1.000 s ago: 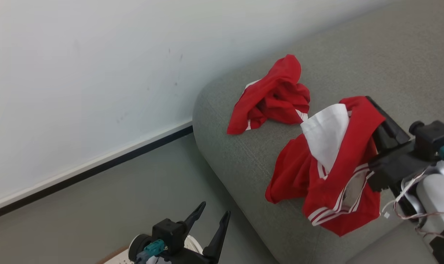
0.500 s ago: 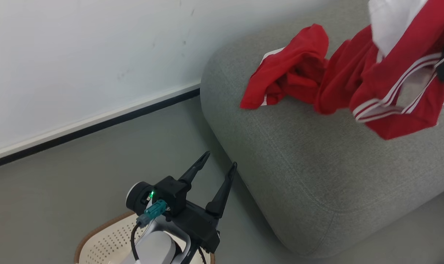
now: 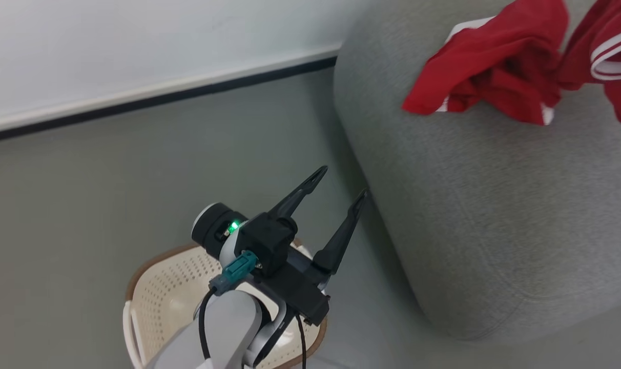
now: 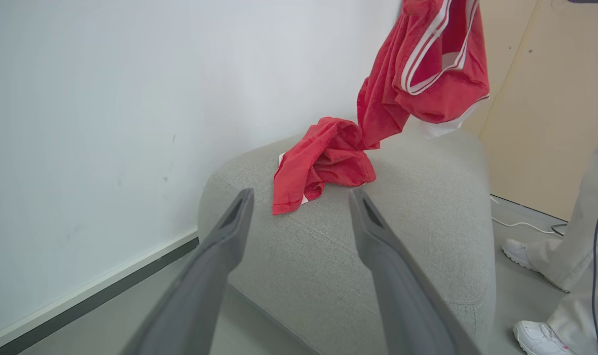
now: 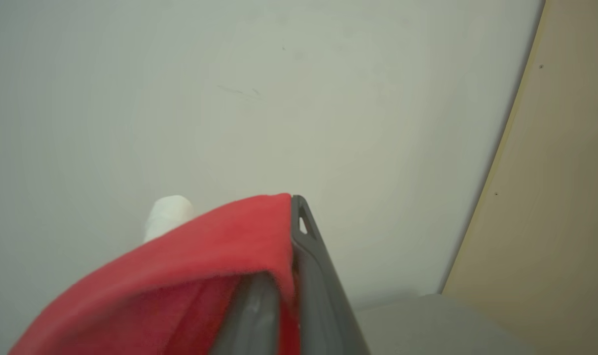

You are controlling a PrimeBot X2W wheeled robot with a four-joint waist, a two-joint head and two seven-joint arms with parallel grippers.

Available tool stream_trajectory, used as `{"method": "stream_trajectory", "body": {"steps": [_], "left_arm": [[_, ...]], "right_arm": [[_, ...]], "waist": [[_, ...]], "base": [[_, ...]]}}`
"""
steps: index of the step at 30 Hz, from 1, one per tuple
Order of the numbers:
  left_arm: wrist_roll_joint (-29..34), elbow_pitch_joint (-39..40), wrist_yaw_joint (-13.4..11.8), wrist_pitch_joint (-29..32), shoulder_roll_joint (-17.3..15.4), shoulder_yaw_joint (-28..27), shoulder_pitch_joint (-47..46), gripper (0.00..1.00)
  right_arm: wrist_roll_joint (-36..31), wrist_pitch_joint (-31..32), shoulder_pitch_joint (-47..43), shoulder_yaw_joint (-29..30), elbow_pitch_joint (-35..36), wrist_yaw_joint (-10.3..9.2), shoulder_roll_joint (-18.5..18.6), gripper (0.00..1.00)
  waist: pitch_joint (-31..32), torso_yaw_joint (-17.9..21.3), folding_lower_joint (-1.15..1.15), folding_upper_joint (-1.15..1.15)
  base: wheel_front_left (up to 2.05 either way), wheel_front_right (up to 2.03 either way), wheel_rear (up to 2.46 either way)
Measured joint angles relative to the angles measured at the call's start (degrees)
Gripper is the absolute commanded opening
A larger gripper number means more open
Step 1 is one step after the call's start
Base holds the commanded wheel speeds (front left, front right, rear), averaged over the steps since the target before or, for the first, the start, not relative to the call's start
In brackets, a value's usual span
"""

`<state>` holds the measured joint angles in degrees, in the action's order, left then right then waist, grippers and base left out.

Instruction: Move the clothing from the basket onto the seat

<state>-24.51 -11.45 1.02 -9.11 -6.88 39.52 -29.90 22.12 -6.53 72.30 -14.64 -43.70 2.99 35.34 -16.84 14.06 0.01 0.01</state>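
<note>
Step in hand: setting the second garment down on the seat (image 3: pixel 484 205). The right gripper (image 5: pixel 293 217) is clenched on the striped red garment (image 4: pixel 427 64), with fabric draped over one finger. The garment hangs above the cushion, and its lower tail reaches toward the plain red garment (image 3: pixel 495 66), which lies crumpled on the seat near the rounded end. I cannot tell whether the two pieces touch. The left gripper (image 3: pixel 344 180) is released, fingers spread and holding nothing, and hovers over the basket (image 3: pixel 136 277) on the floor just beside the seat. The arm hides part of the basket's interior, and the perforated wall that is visible shows no red. My judgement is that the task is nearly complete. For the drop, lower the right arm until the bulk of the cloth rests on the cushion, well in from the rounded edge, since thin fabric hanging over that curve could slide off. Only then part the fingers. The drape over the finger may cling, so draw the gripper up and back along the fingers rather than sideways. A person's trouser leg (image 4: pixel 575 236) stands near the far end of the seat, so keep the arm's swing tight.
</note>
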Motion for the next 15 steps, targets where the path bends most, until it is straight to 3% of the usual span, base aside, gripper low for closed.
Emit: {"method": "stream_trajectory", "body": {"steps": [5, 15], "left_arm": [[0.5, 1.4, 0.0, 0.7, -0.1, 0.0, -1.9, 1.0], [1.7, 4.9, -0.6, 2.0, -0.4, -1.0, -6.4, 1.0]], "right_arm": [[-1.0, 0.7, 1.5, -0.2, -2.6, -0.66, 0.3, 0.0], [-2.1, -0.1, 6.0, 0.3, -5.8, -3.87, 1.0, 0.0]], "waist": [[-3.1, -2.0, 0.0, 0.0], [-11.2, -5.8, 0.0, 0.0]], "base": [[0.0, 0.0, 0.0], [0.0, 0.0, 0.0]]}}
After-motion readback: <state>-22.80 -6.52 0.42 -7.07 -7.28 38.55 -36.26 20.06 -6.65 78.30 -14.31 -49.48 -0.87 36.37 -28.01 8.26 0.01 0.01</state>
